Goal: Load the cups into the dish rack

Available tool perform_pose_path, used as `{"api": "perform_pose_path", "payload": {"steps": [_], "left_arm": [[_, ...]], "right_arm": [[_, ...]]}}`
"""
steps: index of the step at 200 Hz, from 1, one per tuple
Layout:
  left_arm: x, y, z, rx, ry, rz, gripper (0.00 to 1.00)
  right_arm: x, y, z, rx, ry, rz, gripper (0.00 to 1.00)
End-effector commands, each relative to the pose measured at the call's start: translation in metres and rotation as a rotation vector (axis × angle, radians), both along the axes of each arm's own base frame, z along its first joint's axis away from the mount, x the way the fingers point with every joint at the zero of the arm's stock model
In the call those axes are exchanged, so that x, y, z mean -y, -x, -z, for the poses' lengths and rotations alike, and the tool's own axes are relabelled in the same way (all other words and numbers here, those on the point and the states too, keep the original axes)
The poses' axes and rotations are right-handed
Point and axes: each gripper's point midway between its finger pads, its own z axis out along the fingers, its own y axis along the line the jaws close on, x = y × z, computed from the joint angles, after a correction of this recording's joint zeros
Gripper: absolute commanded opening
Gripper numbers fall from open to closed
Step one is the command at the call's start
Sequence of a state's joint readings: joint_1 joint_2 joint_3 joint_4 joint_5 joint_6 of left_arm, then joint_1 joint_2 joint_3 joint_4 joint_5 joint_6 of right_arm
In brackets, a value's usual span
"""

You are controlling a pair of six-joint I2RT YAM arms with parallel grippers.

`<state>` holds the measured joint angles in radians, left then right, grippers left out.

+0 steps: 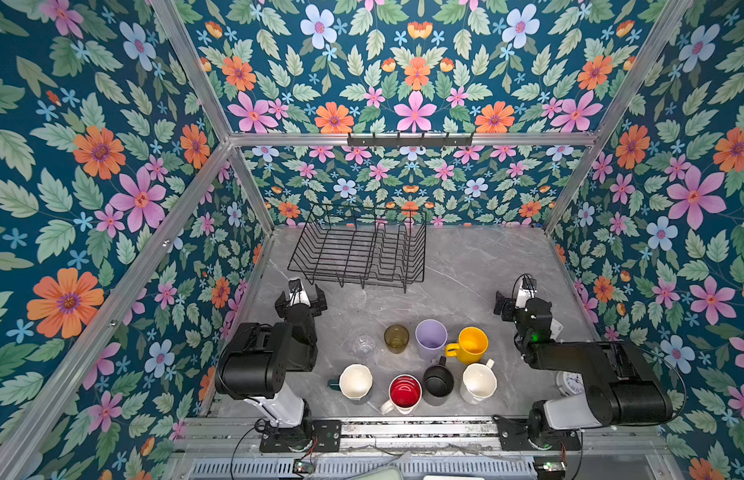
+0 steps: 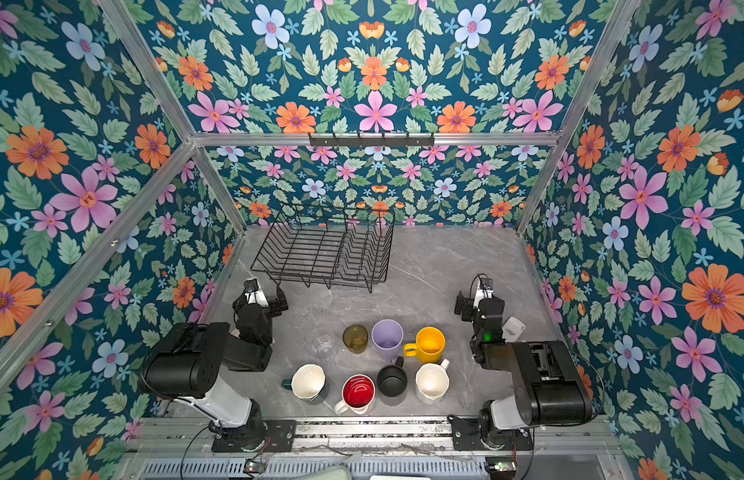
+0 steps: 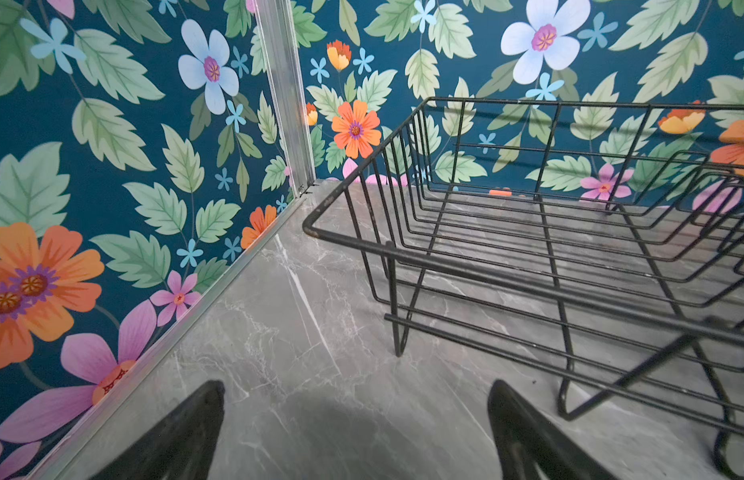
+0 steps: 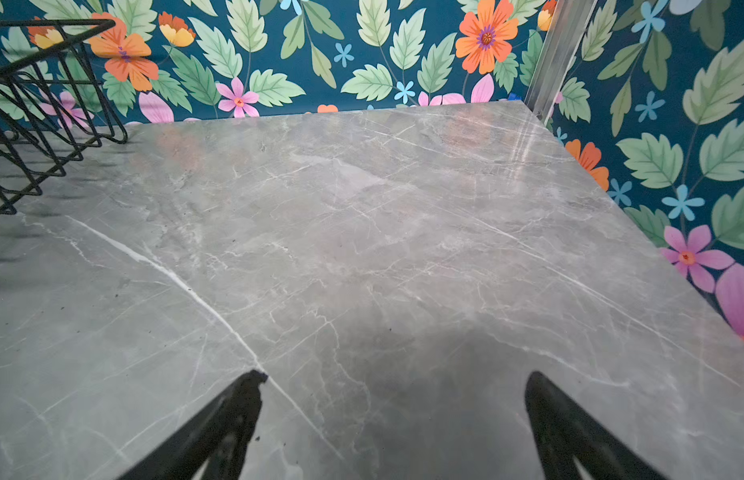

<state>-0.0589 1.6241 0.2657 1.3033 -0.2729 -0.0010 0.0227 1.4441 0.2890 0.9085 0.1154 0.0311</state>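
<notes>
1. Eight cups (image 2: pixel 391 380) are standing upright on the worktop (image 1: pixel 465 266), in two rows of four near its front edge, between my two arms.
2. Along the back row, left to right, I am seeing the glass (image 1: pixel 364 345), olive tumbler (image 1: pixel 396 338), lilac tumbler (image 1: pixel 431 338) and yellow mug (image 1: pixel 472 344).
3. Along the front row, left to right, I am seeing the green mug (image 1: pixel 355 382), red-lined mug (image 1: pixel 404 392), black mug (image 1: pixel 438 380) and cream mug (image 1: pixel 479 382).
4. The rack (image 1: pixel 357 253) is sitting at the back of the worktop, left of centre, near the rear wall and well apart from every cup.
5. My left claw (image 3: pixel 355 390) is hanging wide open and gripping nothing, over bare worktop just beside the rack's near left corner.
6. My right claw (image 4: pixel 397 378) is also gaping fully, holding nothing, over bare worktop to the right of the rack.
7. A small clock (image 1: pixel 569 382) is showing beside my right arm, partly hidden by it.
</notes>
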Motion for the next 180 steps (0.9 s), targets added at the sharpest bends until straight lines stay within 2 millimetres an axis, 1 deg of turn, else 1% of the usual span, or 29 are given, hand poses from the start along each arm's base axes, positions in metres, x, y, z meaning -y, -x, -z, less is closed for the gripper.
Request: {"api": "perform_pose_path", "payload": {"steps": [1,180], "left_arm": [[0.0015,-0.0005,-0.0021,0.009,0.007,0.009,1.0],[0.0018,-0.0005,-0.0016,0.007,0.008,0.011,1.0]], "right_arm": [[-0.0003,-0.0024,-0.0058,0.022,-0.007,0.003,0.99],[0.0011,-0.003,-0.0057,0.019,-0.011,0.005,0.99]]}}
